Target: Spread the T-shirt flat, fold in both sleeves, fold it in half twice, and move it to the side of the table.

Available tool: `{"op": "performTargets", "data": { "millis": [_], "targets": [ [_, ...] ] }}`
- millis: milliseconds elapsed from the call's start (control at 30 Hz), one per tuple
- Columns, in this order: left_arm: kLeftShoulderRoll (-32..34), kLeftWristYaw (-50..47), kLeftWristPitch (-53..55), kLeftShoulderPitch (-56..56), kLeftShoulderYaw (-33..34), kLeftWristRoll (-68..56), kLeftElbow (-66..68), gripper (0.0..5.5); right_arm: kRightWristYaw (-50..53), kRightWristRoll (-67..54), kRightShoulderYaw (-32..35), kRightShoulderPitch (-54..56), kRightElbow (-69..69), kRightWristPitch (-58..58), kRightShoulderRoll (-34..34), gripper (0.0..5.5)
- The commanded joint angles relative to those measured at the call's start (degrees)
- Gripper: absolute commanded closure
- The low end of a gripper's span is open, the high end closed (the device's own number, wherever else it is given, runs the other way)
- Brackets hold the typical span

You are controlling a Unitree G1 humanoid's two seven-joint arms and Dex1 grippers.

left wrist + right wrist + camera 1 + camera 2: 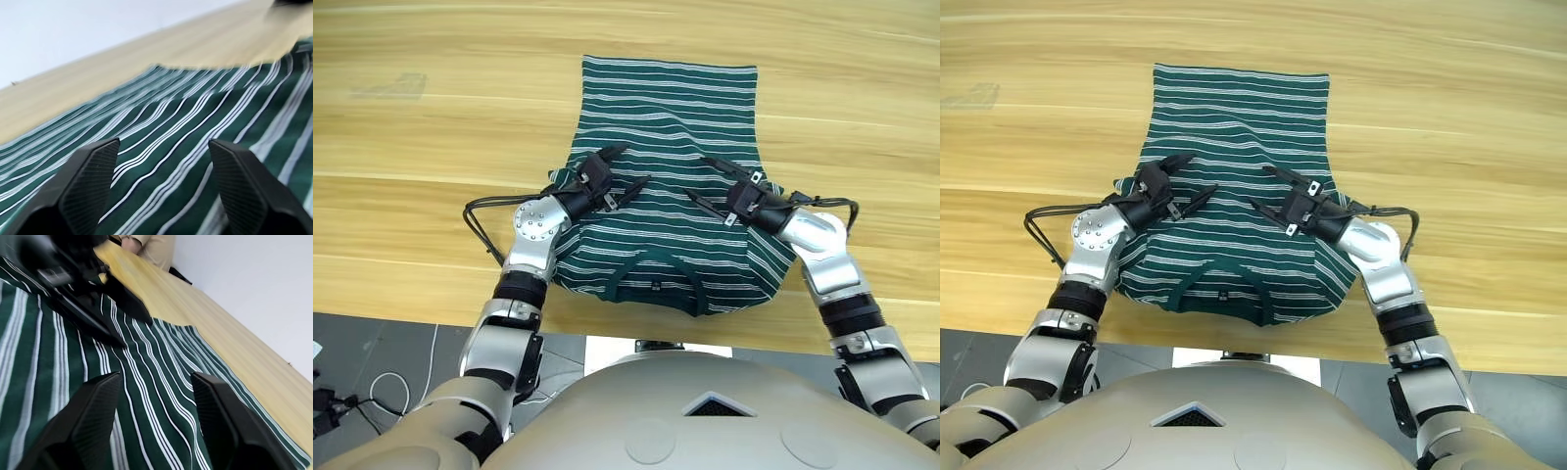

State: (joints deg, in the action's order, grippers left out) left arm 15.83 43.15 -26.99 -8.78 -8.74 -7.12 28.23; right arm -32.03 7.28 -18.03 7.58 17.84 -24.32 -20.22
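A dark green T-shirt [671, 117] with thin white stripes lies flat on the wooden table [421, 166], collar toward me, hem at the far side. Both sleeves lie out at the shirt's sides. My left gripper [625, 168] hovers open above the shirt's left shoulder area, fingers pointing toward the middle. My right gripper [700, 176] is open above the right shoulder area, pointing inward too. Neither holds cloth. The left wrist view has open fingers [90, 181] over striped fabric [195, 127]; the right wrist view has open fingers [98, 411] over the shirt [161, 382], with the left gripper [93, 308] beyond.
Bare wood lies on both sides of the shirt and beyond its hem. The table's near edge [431, 311] runs just below the collar, with dark floor and cables under it. A person [149, 247] sits at the far end in the right wrist view.
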Motion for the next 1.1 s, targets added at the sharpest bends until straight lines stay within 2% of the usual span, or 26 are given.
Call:
{"op": "performTargets", "data": {
  "millis": [33,167,300,433,600,667,767,833,933,1000,1100],
  "targets": [
    [2.0,-1.4,2.3,5.0,3.0,-2.3,-9.1,2.13,6.5,3.8,0.7,5.5,10.2,1.0,2.9,2.84],
    [2.7,-4.9,4.8,6.7,7.1,-4.0,-12.8,2.13,10.1,4.7,1.4,6.2,14.5,0.9,4.0,2.84],
    [6.0,-5.0,5.1,14.9,9.0,-3.0,-17.7,2.13,13.2,5.2,2.4,5.3,15.1,1.9,4.3,2.84],
    [11.1,-8.8,6.2,22.1,8.5,6.4,-19.1,2.13,13.9,4.9,3.0,4.5,13.1,3.4,4.7,2.84],
    [10.3,-14.9,10.1,23.5,11.2,7.1,-21.0,2.13,16.1,4.8,4.0,7.2,16.0,5.4,6.1,2.84],
    [11.7,-15.4,7.8,24.3,12.4,7.6,-20.6,2.13,14.3,3.1,4.1,6.1,12.9,4.3,6.3,2.84],
    [15.2,-14.4,2.6,28.3,18.0,5.0,-22.8,2.13,6.9,-9.2,6.1,-1.2,-4.3,1.4,5.3,2.84],
    [16.3,-13.2,0.9,31.1,19.5,3.8,-24.7,2.13,5.3,-14.9,8.1,-5.7,-14.9,2.3,4.2,2.84],
    [16.1,-8.6,-0.9,37.8,15.5,1.9,-30.0,2.13,5.9,-16.3,10.6,-8.8,-23.3,5.0,2.9,2.84],
    [16.0,-7.4,-0.4,38.1,12.9,3.2,-30.5,2.13,7.1,-15.9,11.8,-8.4,-25.5,7.3,2.8,2.84],
    [17.1,-7.2,-0.2,37.6,13.5,3.2,-29.9,2.13,8.0,-18.0,14.0,-7.8,-28.2,9.9,3.0,2.84]
  ]
}}
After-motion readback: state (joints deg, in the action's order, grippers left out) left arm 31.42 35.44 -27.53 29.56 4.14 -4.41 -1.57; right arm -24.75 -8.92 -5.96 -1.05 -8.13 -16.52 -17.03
